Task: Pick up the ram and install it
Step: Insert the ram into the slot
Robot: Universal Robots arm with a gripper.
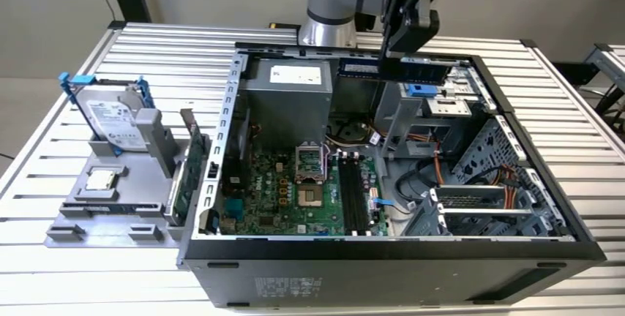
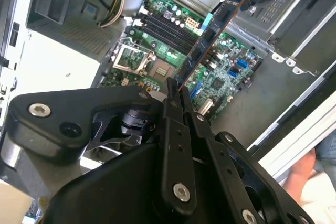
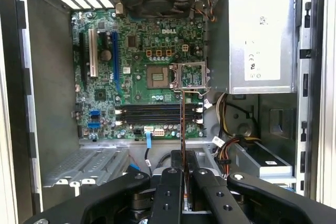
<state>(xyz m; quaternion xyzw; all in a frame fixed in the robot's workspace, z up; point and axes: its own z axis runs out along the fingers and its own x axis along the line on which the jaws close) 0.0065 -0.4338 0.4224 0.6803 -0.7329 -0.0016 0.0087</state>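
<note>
One ram is clamped between the closed fingers of my gripper. I hold it by its long edge, lengthwise, above the far end of the open computer case and clear of the parts inside. In the first wrist view its thin edge runs across the black memory slots on the green motherboard far below, with the grey power supply beside the board. Outside the case, at the exterior view's left, a hard drive stands in a grey holder on the slatted table.
</note>
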